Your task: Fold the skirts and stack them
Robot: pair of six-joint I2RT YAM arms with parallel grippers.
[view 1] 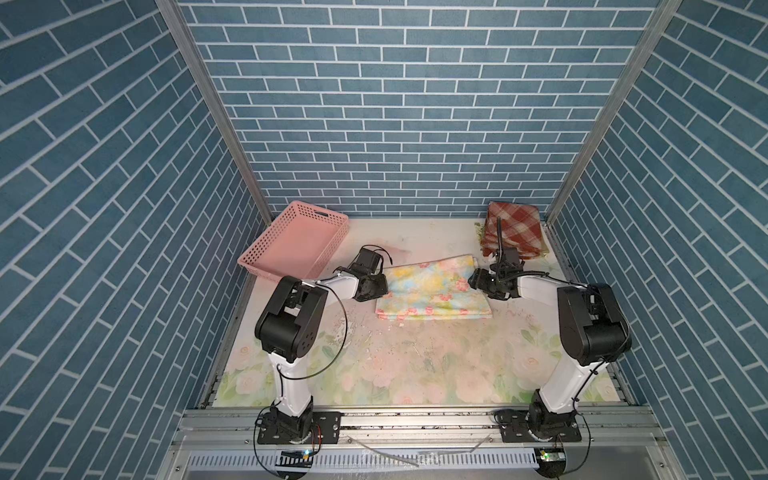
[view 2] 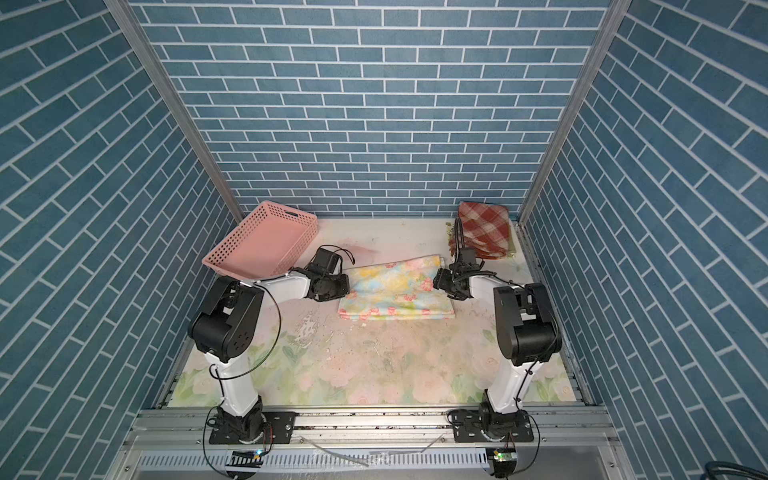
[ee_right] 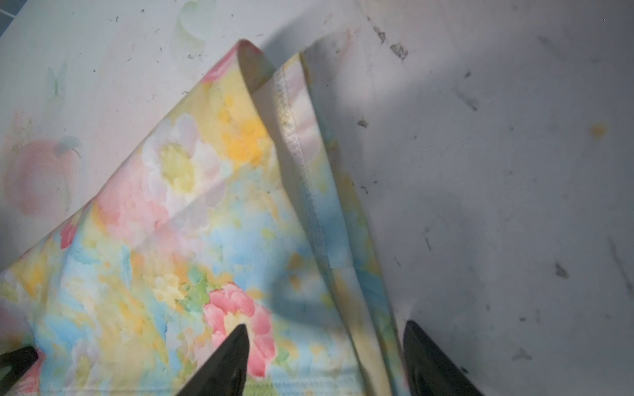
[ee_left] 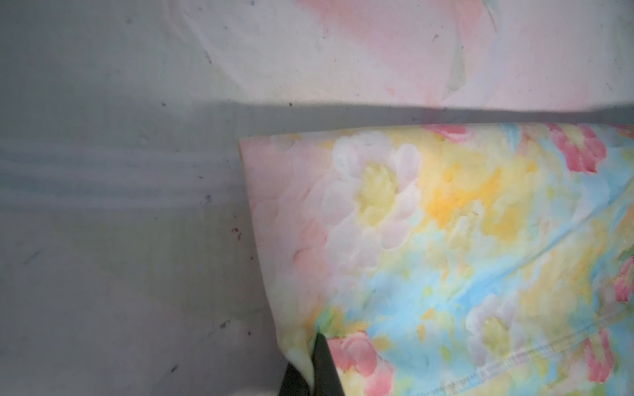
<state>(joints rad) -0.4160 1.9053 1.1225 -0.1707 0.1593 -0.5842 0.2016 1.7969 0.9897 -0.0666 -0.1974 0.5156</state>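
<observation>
Floral skirt (view 1: pixel 432 291) lies mid-table (view 1: pixel 415 365), long axis side to side between my arms; left gripper (ee_left: pixel 308 367) pinches its left edge, right gripper (ee_right: pixel 325 329) spread astride the right edge, not yet closed.

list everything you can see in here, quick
floral skirt: one, pastel, folded, mid-table
plaid skirt: one, rust-red and cream, atop a pile at the far right corner; layers below cannot be counted
basket: one, pink, perforated, empty, far left by the wall
table covering: one, faded rose print
walls: three, blue brick pattern
left gripper: one, black, shut on the floral skirt's left edge
right gripper: one, black, open, jaws astride the floral skirt's right edge
</observation>
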